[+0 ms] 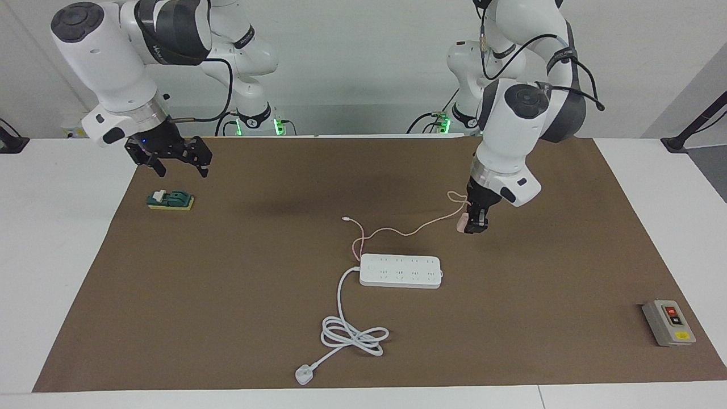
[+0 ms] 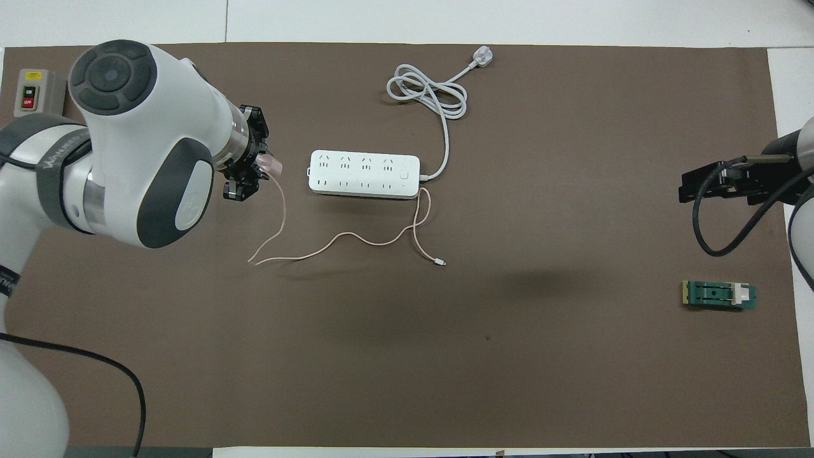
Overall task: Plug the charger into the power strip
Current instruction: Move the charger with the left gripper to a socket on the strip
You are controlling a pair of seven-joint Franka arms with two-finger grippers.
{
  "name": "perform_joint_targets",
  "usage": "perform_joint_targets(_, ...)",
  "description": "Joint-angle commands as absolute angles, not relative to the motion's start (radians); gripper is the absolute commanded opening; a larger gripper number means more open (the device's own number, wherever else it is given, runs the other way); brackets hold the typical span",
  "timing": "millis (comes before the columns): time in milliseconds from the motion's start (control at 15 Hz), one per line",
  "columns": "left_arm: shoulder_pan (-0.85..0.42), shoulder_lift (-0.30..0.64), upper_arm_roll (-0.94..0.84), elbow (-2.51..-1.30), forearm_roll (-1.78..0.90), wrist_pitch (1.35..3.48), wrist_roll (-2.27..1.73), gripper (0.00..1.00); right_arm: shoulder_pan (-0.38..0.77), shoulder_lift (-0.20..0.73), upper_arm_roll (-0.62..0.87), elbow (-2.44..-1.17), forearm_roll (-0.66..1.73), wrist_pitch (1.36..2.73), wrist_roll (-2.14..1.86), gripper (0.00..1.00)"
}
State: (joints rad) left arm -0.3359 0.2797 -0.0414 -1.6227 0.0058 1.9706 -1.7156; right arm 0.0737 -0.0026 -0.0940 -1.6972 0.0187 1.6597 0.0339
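My left gripper point(image 1: 475, 225) is shut on the pale pink charger point(image 1: 462, 222) and holds it low over the mat, apart from the power strip point(image 1: 400, 271), toward the left arm's end of the table. In the overhead view the charger point(image 2: 274, 166) sticks out of the left gripper point(image 2: 249, 173) beside the end of the power strip point(image 2: 364, 173). The thin pink cable point(image 1: 397, 232) trails on the mat to its white connector point(image 1: 345, 218), nearer to the robots than the strip. My right gripper point(image 1: 179, 165) is open and empty, raised over the mat, and waits.
The strip's thick white cord point(image 1: 352, 335) lies coiled farther from the robots and ends in a white plug point(image 1: 305, 375). A green block on a yellow base point(image 1: 170, 200) lies near the right gripper. A grey button box point(image 1: 668, 322) sits at the left arm's end.
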Motion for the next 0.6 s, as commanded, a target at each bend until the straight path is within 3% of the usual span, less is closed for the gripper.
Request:
perform_joint_targets(0, -0.362, 0.336, -0.029, -1.563, 0.028, 1.95, -1.799, 0.0, 0.061, -0.011, -0.086, -1.701, 0.011, 1.651, 0.014, 1.0)
perform_joint_targets(333, -0.416, 0.434, -0.022, -1.52, 0.051, 1.968, -1.927, 0.0, 0.063, -0.011, -0.086, -1.701, 0.011, 1.651, 0.014, 1.0)
perform_joint_targets(532, -0.414, 0.434, -0.021, -1.523, 0.054, 1.98, -1.93, 0.0, 0.061, -0.011, -0.086, -1.701, 0.011, 1.651, 0.014, 1.0)
